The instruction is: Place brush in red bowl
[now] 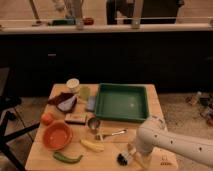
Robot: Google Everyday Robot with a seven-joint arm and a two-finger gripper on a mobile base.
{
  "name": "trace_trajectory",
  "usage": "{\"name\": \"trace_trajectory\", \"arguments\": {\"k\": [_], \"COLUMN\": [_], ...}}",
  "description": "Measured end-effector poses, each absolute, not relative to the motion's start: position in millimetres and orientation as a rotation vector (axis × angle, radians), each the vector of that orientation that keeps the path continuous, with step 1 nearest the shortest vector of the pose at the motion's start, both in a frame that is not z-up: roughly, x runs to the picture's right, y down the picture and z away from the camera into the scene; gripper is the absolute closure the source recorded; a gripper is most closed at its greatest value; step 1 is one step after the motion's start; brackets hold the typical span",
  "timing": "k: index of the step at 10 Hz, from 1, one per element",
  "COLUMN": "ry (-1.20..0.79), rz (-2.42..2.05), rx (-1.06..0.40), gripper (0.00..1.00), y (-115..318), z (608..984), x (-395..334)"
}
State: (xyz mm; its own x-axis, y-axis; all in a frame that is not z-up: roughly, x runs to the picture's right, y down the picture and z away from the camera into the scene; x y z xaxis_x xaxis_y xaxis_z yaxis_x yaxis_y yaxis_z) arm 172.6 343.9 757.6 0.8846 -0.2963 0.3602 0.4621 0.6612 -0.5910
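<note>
The brush (123,158) lies near the table's front edge, right of centre, with its dark bristle head toward the left and its pale handle running right. My gripper (132,151) is at the end of the white arm that comes in from the lower right. It sits right over the brush handle and hides part of it. The red bowl (57,135) stands empty at the front left of the table, well to the left of the gripper.
A green tray (122,101) fills the back right. A silver spoon (112,133), a metal cup (93,123), a yellow fruit (92,145) and a green pepper (67,158) lie between bowl and brush. An orange fruit (47,118) sits behind the bowl.
</note>
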Motion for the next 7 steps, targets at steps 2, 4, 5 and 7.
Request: {"name": "trace_trajectory", "arguments": {"k": [2, 4, 5, 7], "ry": [-0.24, -0.238, -0.237, -0.236], "rz": [-0.433, -0.432, -0.432, -0.43], "rx": [-0.731, -0.731, -0.731, -0.73], "gripper": [0.2, 0.2, 0.2, 0.3], "y": [345.1, 345.9, 346.1, 346.7], "z": [757.9, 758.2, 758.2, 758.5], "x": [172.1, 172.2, 172.2, 172.0]}}
